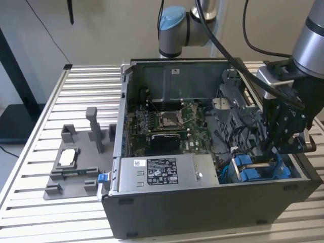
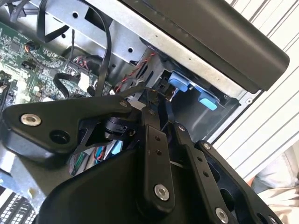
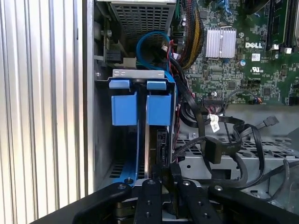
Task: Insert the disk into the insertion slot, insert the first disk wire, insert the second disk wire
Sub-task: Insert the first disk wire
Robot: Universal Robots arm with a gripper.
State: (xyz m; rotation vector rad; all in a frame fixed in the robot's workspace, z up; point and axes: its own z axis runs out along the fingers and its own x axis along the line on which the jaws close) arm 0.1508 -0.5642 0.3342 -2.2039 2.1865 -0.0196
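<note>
Disk (image 3: 159, 109) first: it stands on edge inside the insertion slot (image 3: 138, 73), the grey metal cage in a corner of the dark PC case (image 1: 202, 207), and I see mostly the blue tabs of its carrier. The pincer (image 3: 164, 171) is just in front of it, low inside the case (in the exterior view it hangs at the right, over the blue tabs). Its fingers (image 3: 152, 200) are drawn nearly together and pinch a small dark plug (image 3: 160, 147). The plug is at the edge of the disk, but I cannot tell if they touch.

A second blue carrier (image 3: 124, 109) sits beside the disk in the same cage. Black cables (image 3: 224, 140) loop near the pincer, over a grey metal plate. Beyond them lies the green motherboard (image 3: 224, 70) with a silver heat sink (image 3: 220, 42). A blue cable (image 3: 149, 39) curls past the cage.

In the exterior view a silver power supply box (image 1: 157, 174) lies along the near wall of the case. The case rests on the slatted metal desk (image 1: 86, 86). A grey fixture (image 1: 76, 162) stands right beside the case, at the exterior view's left.
</note>
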